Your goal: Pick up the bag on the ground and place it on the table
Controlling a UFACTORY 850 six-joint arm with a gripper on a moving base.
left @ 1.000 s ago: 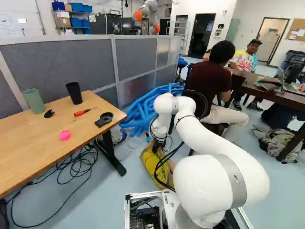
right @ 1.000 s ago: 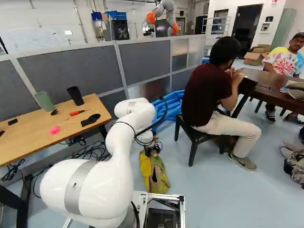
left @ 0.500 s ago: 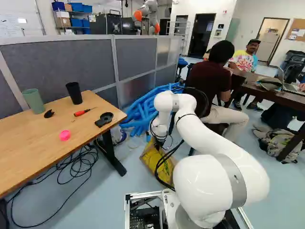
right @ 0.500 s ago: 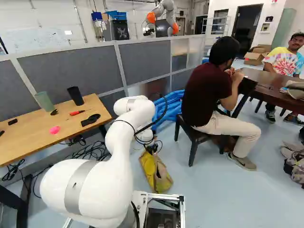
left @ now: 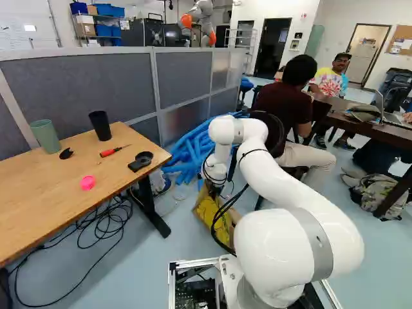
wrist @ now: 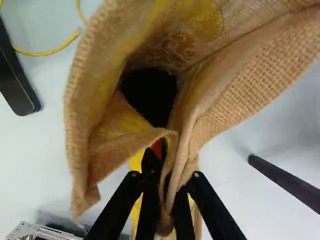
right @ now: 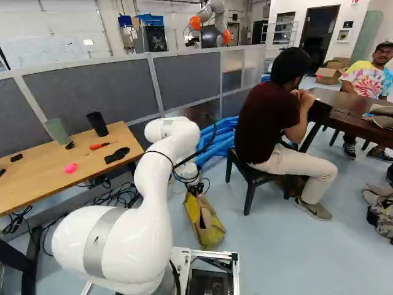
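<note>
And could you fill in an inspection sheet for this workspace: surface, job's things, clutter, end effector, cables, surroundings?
Surface: wooden table holds small items; the bag is not on it.
Job's things: burlap bag with yellow areas, mouth open; whether its bottom touches the floor, cannot tell.
Clutter: green cup, black cup, red screwdriver and pink object on the table.
End effector: shut on the bag's folded rim.
Cables: black tangle under the table; others looped along the arm.
Surroundings: blue tubes piled by a gray partition.
</note>
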